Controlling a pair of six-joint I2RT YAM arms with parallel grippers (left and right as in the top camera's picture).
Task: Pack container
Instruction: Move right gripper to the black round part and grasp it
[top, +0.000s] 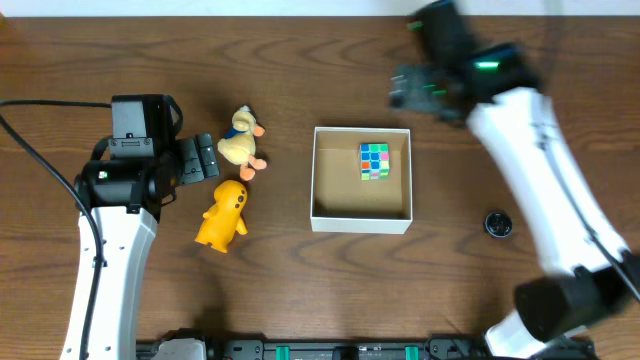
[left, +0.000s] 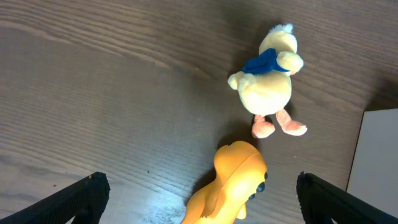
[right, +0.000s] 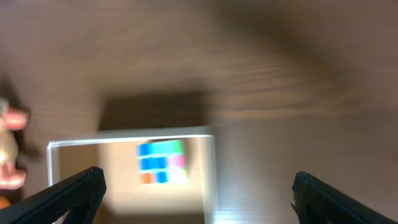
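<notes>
The container (top: 320, 175), a shallow white-walled box with a tan inside, sits mid-table and holds a colourful puzzle cube (top: 375, 161). The right wrist view, blurred, shows the box (right: 74, 144) and the cube (right: 161, 162). A pale yellow plush duck with a blue scarf (top: 241, 140) and an orange-yellow toy (top: 223, 213) lie left of the box. My left gripper (top: 204, 158) is open and empty just left of the duck; its view shows the duck (left: 268, 84) and the orange toy (left: 233, 183) between its fingers. My right gripper (top: 410, 88) is open and empty above the box's far right corner.
A small black round object (top: 499, 224) lies on the wooden table right of the box. The box's white wall (left: 379, 162) shows at the right edge of the left wrist view. Cables run along the far left.
</notes>
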